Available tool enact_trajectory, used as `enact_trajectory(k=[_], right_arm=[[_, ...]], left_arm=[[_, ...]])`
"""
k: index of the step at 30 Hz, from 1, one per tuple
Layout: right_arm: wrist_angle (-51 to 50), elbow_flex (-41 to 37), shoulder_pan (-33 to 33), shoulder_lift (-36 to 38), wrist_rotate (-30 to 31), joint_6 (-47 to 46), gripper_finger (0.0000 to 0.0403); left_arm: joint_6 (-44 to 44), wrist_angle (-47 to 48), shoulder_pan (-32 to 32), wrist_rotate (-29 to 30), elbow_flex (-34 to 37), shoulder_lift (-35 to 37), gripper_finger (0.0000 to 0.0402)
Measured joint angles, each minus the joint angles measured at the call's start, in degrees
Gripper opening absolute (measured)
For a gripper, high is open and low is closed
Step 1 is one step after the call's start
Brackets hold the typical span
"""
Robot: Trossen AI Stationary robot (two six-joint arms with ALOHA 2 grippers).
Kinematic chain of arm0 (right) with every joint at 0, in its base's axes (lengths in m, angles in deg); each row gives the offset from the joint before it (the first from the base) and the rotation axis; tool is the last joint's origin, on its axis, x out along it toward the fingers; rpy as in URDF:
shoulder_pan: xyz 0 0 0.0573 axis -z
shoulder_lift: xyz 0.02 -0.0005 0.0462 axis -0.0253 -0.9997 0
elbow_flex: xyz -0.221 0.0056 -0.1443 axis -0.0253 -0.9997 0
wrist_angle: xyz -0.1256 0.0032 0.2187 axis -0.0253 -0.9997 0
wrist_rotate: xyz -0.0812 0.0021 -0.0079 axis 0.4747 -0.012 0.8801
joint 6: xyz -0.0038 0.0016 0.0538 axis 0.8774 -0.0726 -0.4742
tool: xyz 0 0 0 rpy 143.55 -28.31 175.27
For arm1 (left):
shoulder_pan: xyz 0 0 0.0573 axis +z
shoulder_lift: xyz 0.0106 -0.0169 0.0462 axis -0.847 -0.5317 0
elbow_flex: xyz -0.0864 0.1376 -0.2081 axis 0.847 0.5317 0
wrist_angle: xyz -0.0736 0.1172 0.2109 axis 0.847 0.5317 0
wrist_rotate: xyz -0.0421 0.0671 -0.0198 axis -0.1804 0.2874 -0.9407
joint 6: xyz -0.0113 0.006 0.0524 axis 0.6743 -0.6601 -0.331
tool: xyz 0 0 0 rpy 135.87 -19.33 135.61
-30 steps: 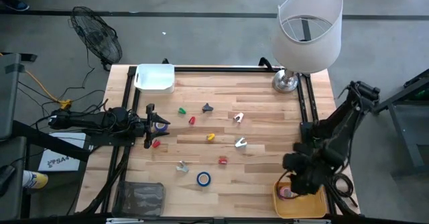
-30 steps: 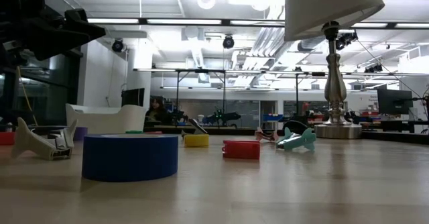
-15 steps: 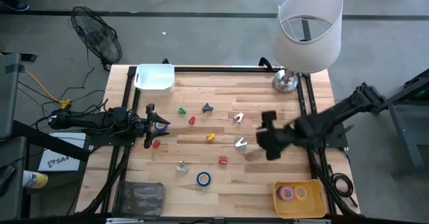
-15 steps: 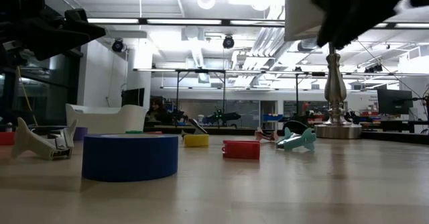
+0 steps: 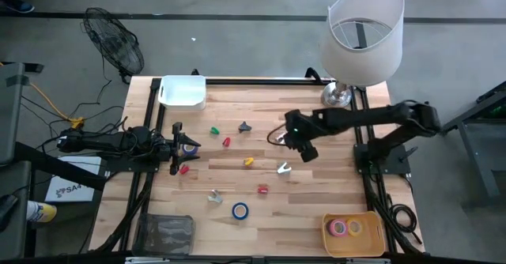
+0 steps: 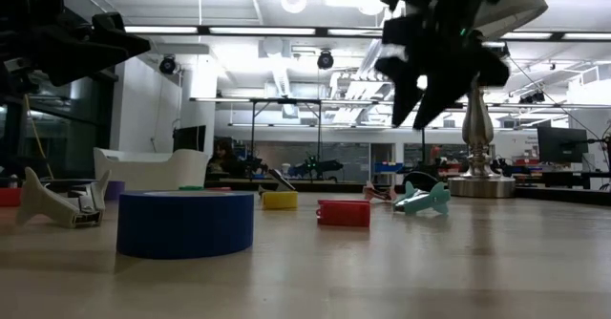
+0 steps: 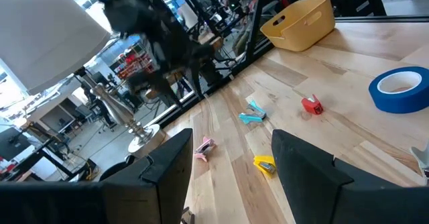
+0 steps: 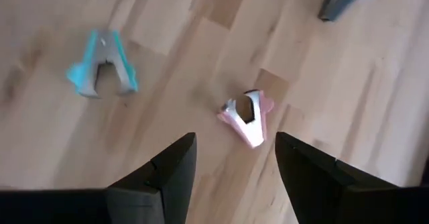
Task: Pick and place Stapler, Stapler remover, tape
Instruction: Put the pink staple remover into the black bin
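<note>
My right gripper [image 5: 295, 141] [image 8: 234, 150] is open and empty. It hangs above the table at its middle right, over a pink staple remover [image 5: 281, 138] [image 8: 247, 120] that lies on the wood. A teal staple remover [image 5: 284, 168] [image 8: 102, 73] lies nearer, and a dark one [image 5: 244, 126] lies farther left. A yellow stapler [image 5: 248, 162], a red stapler [image 5: 263, 189] and a blue tape roll [image 5: 239, 210] [image 6: 185, 223] also lie on the table. My left gripper [image 5: 186, 147] [image 7: 231, 167] is open at the table's left edge.
A yellow basket [image 5: 371, 240] at the near right corner holds a pink and a yellow tape roll. A white bin [image 5: 183, 91] stands far left and a lamp [image 5: 340, 94] far right. A clear container [image 5: 166, 232] sits near left. Small green and red items [image 5: 214, 131] lie by my left gripper.
My right gripper has swung up from the yellow basket at the near right corner. It has gone toward the table's far edge and left, and now hangs over the pink staple remover. The things on the table have stayed where they were.
</note>
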Motion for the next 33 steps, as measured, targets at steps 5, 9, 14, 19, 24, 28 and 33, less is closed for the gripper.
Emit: enact_trajectory(k=[5,9,14,19,24,28,33], right_arm=[[5.3,0.0,4.3,-5.5,-0.4,12.9,0.0195],[5.9,0.0,6.6,-9.3,-1.6,19.9,0.0194],[7.5,0.0,8.4,-12.6,-2.0,25.0,0.0194],[10.0,0.0,9.5,-14.9,-2.3,27.2,0.0194],[10.1,0.0,9.9,-16.7,-3.0,28.6,0.0194],[10.3,0.0,10.0,-16.8,-5.3,28.7,0.0194],[10.5,0.0,10.3,-16.9,-6.9,28.8,0.0194]], left_arm=[[0.0,0.0,0.0,0.0,0.0,0.0,0.0199],[0.0,0.0,0.0,0.0,0.0,0.0,0.0199],[0.0,0.0,0.0,0.0,0.0,0.0,0.0199],[0.0,0.0,0.0,0.0,0.0,0.0,0.0199],[0.0,0.0,0.0,0.0,0.0,0.0,0.0199],[0.0,0.0,0.0,0.0,0.0,0.0,0.0199],[0.0,0.0,0.0,0.0,0.0,0.0,0.0199]])
